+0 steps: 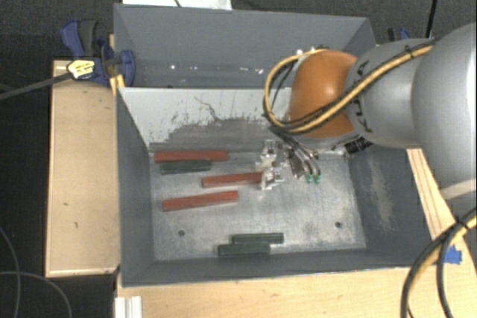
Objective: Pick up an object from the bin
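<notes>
Grey, scuffed metal makes the floor of the bin (320,212), with a few flat bars spread over it. My gripper (277,173) is down close to that floor, at the right end of the middle red-brown bar (229,180). From this angle I cannot tell whether it is parted or clamped, nor whether the bar's end is truly inside it. Another red-brown bar (190,156) lies farther back with a dark green bar (185,168) just beside it. A third red-brown bar (200,200) sits nearer the front, and a pair of dark green bars (250,243) rests by the front wall. My worry is the hold: caught by its very end, a long bar would likely droop or slip free on the lift, and a squeeze slightly off to one side could just shove it along the smooth metal.
</notes>
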Robot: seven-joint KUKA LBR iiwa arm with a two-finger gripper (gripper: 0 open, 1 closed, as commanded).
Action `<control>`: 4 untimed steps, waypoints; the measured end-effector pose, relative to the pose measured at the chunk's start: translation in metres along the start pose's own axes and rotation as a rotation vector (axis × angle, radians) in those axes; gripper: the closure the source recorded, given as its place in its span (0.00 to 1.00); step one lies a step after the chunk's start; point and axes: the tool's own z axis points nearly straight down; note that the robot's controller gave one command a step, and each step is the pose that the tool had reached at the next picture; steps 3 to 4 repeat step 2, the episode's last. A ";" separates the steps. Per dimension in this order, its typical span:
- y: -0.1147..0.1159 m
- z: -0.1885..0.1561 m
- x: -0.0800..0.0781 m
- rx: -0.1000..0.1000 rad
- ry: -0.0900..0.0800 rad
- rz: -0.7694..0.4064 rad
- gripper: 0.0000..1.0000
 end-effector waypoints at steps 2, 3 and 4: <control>0.020 -0.151 0.016 -0.004 0.000 0.014 1.00; 0.020 -0.151 0.016 -0.004 0.000 0.014 1.00; 0.020 -0.151 0.016 -0.004 0.000 0.014 1.00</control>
